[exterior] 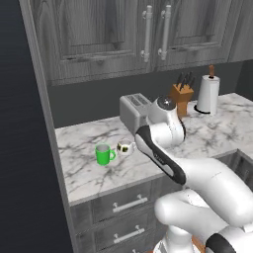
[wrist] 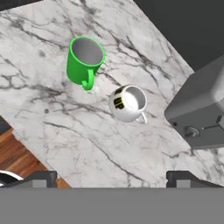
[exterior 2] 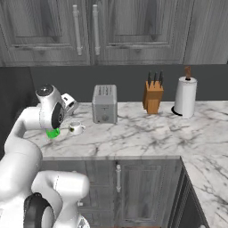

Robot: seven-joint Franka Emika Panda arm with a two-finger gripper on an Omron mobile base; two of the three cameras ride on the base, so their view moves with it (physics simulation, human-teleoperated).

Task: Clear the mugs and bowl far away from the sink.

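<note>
We see our claw (wrist: 109, 177) spread wide and empty above the marble worktop (wrist: 39, 109); the green mug (wrist: 84, 60) stands upright just beside the whitish mug (wrist: 127, 103), apart from it; the toaster (wrist: 201, 109) sits near the whitish mug.

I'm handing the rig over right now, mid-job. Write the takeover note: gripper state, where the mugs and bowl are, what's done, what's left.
Gripper: open, holding nothing, hanging above the marble counter with both mugs below it.
Green mug: upright on the counter near its left end.
White mug: upright just beside the green one, apart from it, between it and the toaster.
Bowl and sink: I can't place either from these views.
Done: both mugs stand together at the left end of the counter.
Left: find the bowl, check where it stands, move it if it's near the sink.
</note>
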